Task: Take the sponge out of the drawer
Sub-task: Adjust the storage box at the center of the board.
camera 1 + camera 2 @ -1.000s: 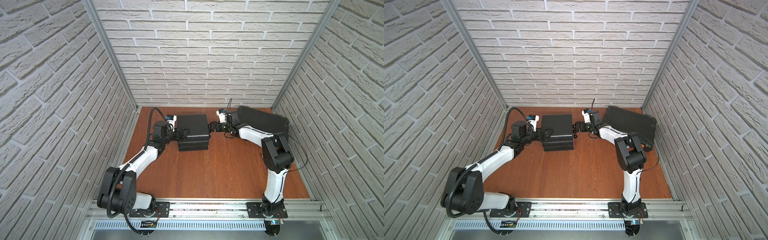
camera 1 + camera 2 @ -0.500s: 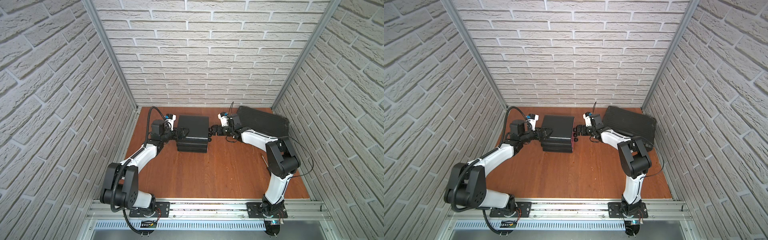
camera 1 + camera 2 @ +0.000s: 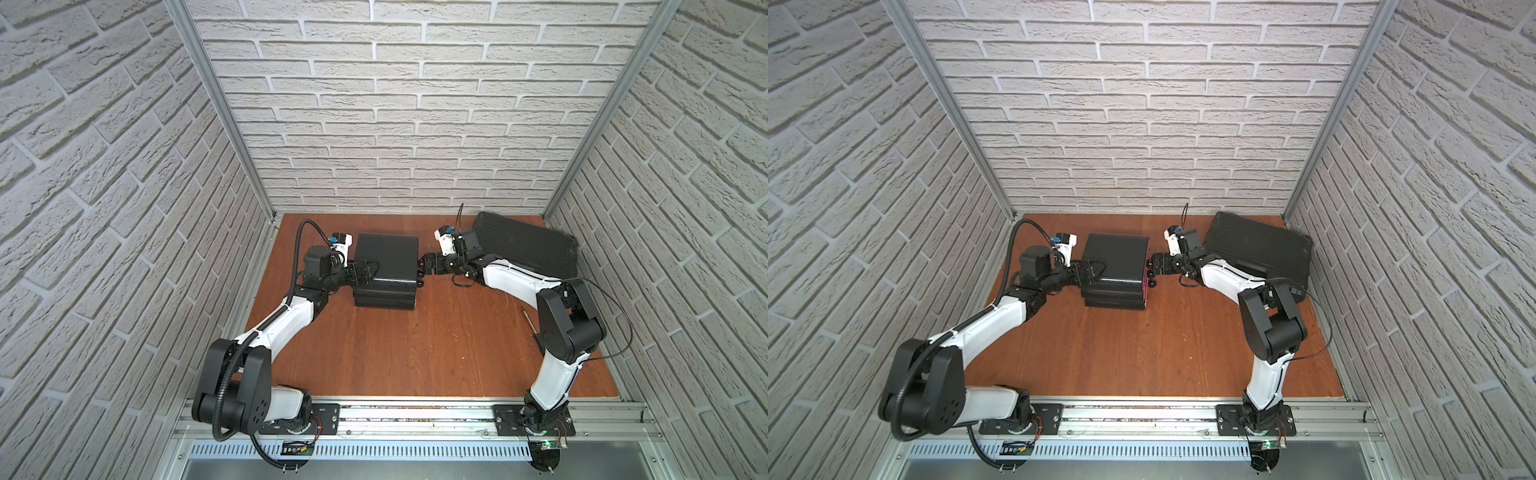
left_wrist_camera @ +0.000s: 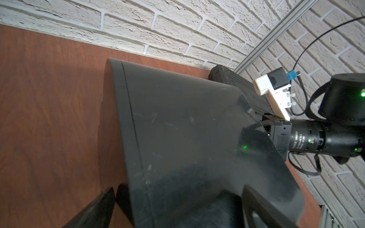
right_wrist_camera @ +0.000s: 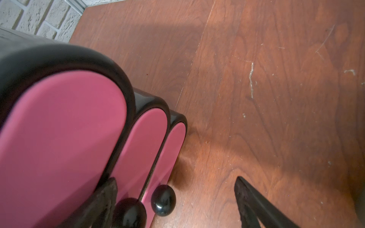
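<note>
In both top views a black drawer chest [image 3: 386,266] [image 3: 1115,266] stands on the wooden bench [image 3: 415,353]. The left hand [image 3: 365,270] [image 3: 1090,270] is at the chest's plain end, with one finger lying over the chest's top. The right hand [image 3: 426,270] [image 3: 1156,266] is just beside the opposite end, where a strip of pink front shows in a top view [image 3: 1145,278]. A black ribbed tray [image 3: 528,245] lies beyond the right hand, apart from the chest.

In the left wrist view the left hand [image 4: 177,188] is spread wide, straddling a rounded edge of the chest [image 4: 187,148]. Whether its fingers [image 4: 98,209] press the chest cannot be told.

In the right wrist view the right hand [image 5: 175,178] is spread wide and grips nothing. Two black knobs [image 5: 163,200] lie between its fingers [image 5: 256,203]. Three pink drawer fronts [image 5: 59,138] sit in their black frames.

The sponge shows in no view, so which drawer has it cannot be told.
</note>
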Available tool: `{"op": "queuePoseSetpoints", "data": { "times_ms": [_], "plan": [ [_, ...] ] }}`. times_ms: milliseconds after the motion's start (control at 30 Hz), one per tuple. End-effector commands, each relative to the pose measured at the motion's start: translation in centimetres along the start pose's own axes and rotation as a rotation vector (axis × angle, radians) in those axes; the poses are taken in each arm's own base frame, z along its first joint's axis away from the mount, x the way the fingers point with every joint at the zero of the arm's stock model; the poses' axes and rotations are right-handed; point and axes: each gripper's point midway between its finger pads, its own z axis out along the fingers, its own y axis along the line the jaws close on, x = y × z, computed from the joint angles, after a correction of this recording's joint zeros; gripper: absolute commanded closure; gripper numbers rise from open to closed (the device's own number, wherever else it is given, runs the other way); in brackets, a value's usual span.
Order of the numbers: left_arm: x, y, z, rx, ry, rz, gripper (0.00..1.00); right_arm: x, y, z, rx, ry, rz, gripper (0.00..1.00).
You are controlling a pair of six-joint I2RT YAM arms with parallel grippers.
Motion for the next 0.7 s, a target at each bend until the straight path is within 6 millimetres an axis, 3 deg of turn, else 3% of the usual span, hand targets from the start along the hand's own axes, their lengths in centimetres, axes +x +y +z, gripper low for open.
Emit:
{"op": "queuePoseSetpoints", "data": {
  "times_ms": [0,167,367,500,667],
  "plan": [
    [1.6,-1.8,-1.1,0.023,0.063,0.030,0.02,-2.1,5.6,-1.8,-0.119,-0.068,-0.112,0.07],
    [-1.4,0.6,-3.9,-0.149,-0.034,0.054,0.02,-3.1,3.7,-3.2,-0.004,-0.106,-0.132,0.04],
    [-6.0,0.1,-6.4,-0.155,-0.192,0.112,0.02,-5.7,2.6,-5.6,0.083,-0.194,-0.159,0.00],
    [-8.4,-0.4,-5.8,-0.100,-0.233,0.132,0.02,-8.2,2.1,-5.8,0.130,-0.253,-0.182,0.00],
    [-9.2,0.5,-2.9,-0.073,-0.207,0.056,0.02,-11.2,1.9,-4.5,0.149,-0.248,-0.199,0.01]
  ]
}}
